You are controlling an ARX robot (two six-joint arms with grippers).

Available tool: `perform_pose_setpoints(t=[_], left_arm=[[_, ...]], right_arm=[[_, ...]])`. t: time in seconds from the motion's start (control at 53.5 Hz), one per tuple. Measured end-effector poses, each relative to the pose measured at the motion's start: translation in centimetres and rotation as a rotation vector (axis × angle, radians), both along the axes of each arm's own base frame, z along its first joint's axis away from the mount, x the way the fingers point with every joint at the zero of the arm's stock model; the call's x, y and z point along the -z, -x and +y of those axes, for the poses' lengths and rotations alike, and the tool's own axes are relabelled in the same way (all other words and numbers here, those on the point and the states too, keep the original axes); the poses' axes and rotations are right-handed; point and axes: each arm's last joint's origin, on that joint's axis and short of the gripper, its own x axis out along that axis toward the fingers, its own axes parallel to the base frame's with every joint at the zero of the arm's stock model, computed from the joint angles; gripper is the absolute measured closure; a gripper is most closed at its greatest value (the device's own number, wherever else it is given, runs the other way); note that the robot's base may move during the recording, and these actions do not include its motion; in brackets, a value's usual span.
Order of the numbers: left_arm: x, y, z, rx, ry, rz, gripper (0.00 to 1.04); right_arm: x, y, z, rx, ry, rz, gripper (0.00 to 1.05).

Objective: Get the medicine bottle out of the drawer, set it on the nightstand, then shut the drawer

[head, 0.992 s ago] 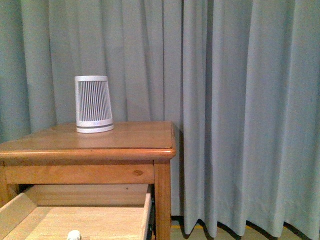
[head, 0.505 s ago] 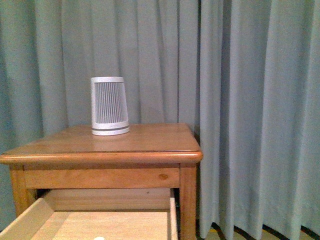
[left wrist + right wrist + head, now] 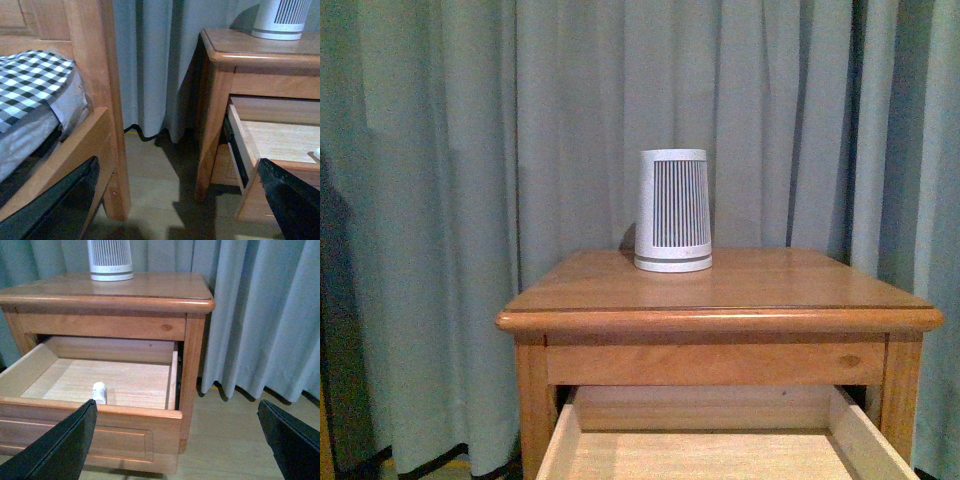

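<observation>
The nightstand (image 3: 720,320) stands before me with its upper drawer (image 3: 710,445) pulled open, pale wood inside. In the right wrist view the tiny white medicine bottle (image 3: 99,391) lies in the drawer (image 3: 95,412) near its front panel. My right gripper (image 3: 177,440) is open and empty, in front of the drawer's right front corner and off it. My left gripper (image 3: 180,200) is open and empty, low over the floor between the bed and the nightstand (image 3: 215,100). A white bit at the left wrist view's edge (image 3: 317,154) may be the bottle. Neither gripper shows in the front view.
A white ribbed tapered device (image 3: 672,210) stands on the nightstand top at the back. A grey-green curtain (image 3: 470,200) hangs behind. A wooden bed frame (image 3: 100,100) with checked bedding (image 3: 30,80) is left of the nightstand. Wooden floor (image 3: 230,440) lies right of the nightstand.
The front view has swung left: the nightstand and the ribbed device have shifted right in the picture, and the bottle has dropped below its lower edge.
</observation>
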Motion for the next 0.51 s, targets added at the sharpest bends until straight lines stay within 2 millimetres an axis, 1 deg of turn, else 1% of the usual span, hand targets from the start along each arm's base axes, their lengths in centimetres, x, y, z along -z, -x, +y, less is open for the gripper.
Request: perform_pose_setpoints(t=[0.037, 0.112, 0.168, 0.243, 0.299, 0.374, 0.393, 0.449, 0.468, 0.505], left_arm=[[0.0, 0.0, 0.0, 0.0, 0.0, 0.0, 0.07], [0.0, 0.0, 0.0, 0.0, 0.0, 0.0, 0.07], [0.0, 0.0, 0.0, 0.0, 0.0, 0.0, 0.07], [0.0, 0.0, 0.0, 0.001, 0.0, 0.0, 0.07], [0.0, 0.0, 0.0, 0.0, 0.0, 0.0, 0.07], [0.0, 0.0, 0.0, 0.001, 0.0, 0.0, 0.07], [0.0, 0.0, 0.0, 0.0, 0.0, 0.0, 0.07], [0.0, 0.0, 0.0, 0.001, 0.0, 0.0, 0.07], [0.0, 0.0, 0.0, 0.001, 0.0, 0.0, 0.07], [0.0, 0.0, 0.0, 0.001, 0.0, 0.0, 0.07]], right_arm=[[-0.4, -0.4, 0.1, 0.134, 0.022, -0.016, 0.07], [-1.6, -1.8, 0.3, 0.24, 0.02, -0.018, 0.07], [-3.2, -3.3, 0.5, 0.248, 0.01, -0.024, 0.07], [-5.6, -6.4, 1.1, 0.233, 0.0, 0.018, 0.07], [-6.4, -8.7, 1.6, 0.193, -0.01, 0.096, 0.07], [-6.5, -12.3, 2.6, 0.143, -0.044, 0.251, 0.07], [-6.4, -12.8, 2.8, 0.141, -0.045, 0.268, 0.07], [-5.9, -15.2, 3.7, 0.122, -0.048, 0.347, 0.07], [-5.9, -15.5, 3.8, 0.119, -0.048, 0.358, 0.07], [-5.5, -17.0, 4.4, 0.111, -0.046, 0.398, 0.07]])
